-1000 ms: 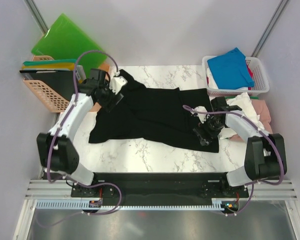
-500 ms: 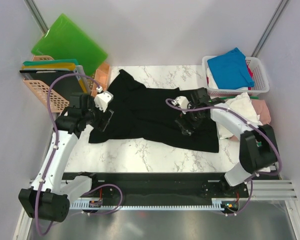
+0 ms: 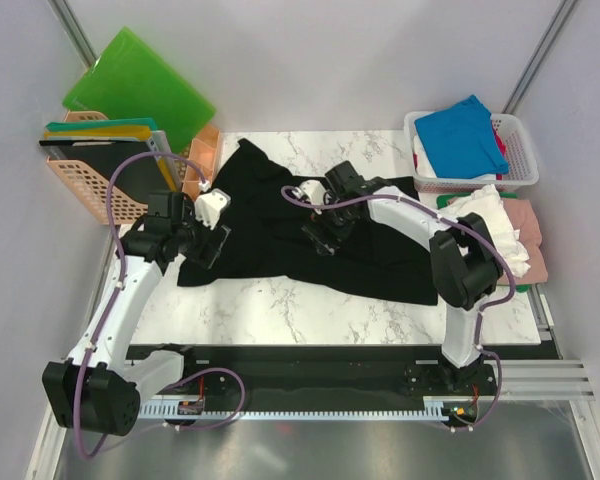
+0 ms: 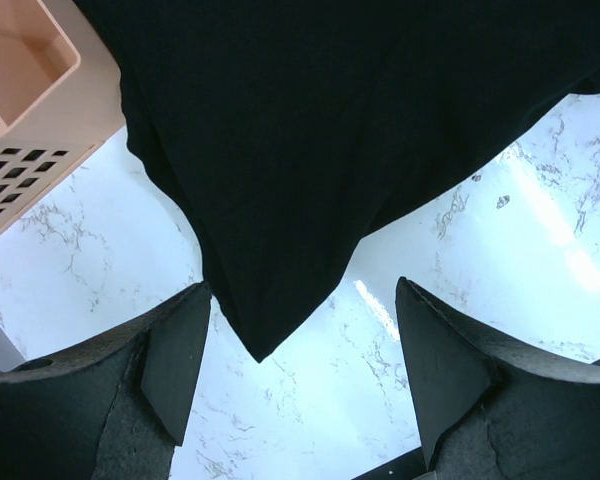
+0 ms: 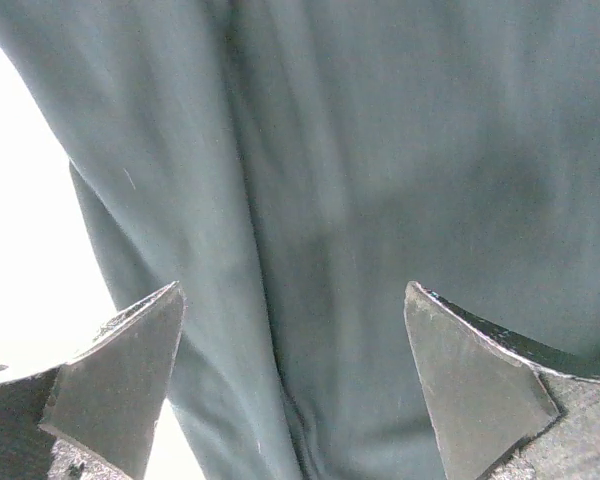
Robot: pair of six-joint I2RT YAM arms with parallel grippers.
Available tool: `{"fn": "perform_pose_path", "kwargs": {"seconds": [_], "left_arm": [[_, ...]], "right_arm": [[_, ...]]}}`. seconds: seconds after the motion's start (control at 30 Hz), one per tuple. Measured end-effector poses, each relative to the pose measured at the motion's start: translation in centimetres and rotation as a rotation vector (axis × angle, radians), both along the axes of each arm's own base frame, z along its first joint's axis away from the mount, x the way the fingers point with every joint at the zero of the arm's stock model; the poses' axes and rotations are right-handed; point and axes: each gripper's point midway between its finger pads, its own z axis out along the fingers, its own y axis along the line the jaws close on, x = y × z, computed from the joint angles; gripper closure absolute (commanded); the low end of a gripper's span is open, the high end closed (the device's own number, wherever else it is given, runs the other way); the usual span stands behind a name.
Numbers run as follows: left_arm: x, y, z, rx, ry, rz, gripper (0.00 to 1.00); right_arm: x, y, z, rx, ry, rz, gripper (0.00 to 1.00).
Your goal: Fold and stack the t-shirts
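Right jaws shifted left over black t-shirt [image 3: 270, 250]

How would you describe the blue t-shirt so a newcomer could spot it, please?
On the marble table, a white plastic basket sits at the far right corner. The bright blue cloth t-shirt lies on top, the only blue garment there.

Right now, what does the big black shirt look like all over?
The black t-shirt is soft, plain dark cloth, lying unfolded and wrinkly across the marble table. One pointed corner lies below the open left gripper; the open right gripper hangs over a crease near its middle. Neither grips it.
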Motion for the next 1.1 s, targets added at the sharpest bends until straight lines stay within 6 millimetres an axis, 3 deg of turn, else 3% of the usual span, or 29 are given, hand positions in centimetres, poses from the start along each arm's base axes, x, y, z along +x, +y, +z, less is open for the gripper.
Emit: {"fn": "perform_pose_path", "kwargs": {"seconds": [0.1, 0.23, 0.33, 0.43, 0.53, 0.73, 0.9, 1.1], "left_arm": [[0.1, 0.0, -0.6, 0.003, 0.021, 0.001, 0.18], [0.2, 0.0, -0.7, 0.004, 0.025, 0.001, 0.18], [0.2, 0.1, -0.7, 0.009, 0.022, 0.006, 0.18], [0.3, 0.3, -0.6, 0.017, 0.019, 0.014, 0.18], [0.2, 0.5, -0.7, 0.021, 0.018, 0.02, 0.18], [0.1, 0.6, -0.9, 0.023, 0.02, 0.023, 0.18], [0.3, 0.6, -1.4, 0.024, 0.036, 0.022, 0.18], [0.6, 0.4, -2.5, 0.023, 0.076, 0.017, 0.18]], "right_arm": [[0.9, 3.5, 0.9, 0.021, -0.044, 0.046, 0.02], [1.3, 6.6, -1.0, 0.02, -0.025, 0.086, 0.02], [0.6, 7.6, -4.0, 0.013, 0.05, 0.103, 0.02], [0.8, 9.0, -3.4, 0.05, 0.051, 0.119, 0.02], [-0.2, 9.5, -4.1, 0.053, 0.071, 0.143, 0.02], [-4.1, 8.8, -4.4, 0.054, 0.057, 0.249, 0.02], [-8.2, 6.5, -4.6, 0.022, 0.067, 0.338, 0.02], [-10.8, 3.9, -4.6, -0.015, 0.083, 0.378, 0.02]]}}
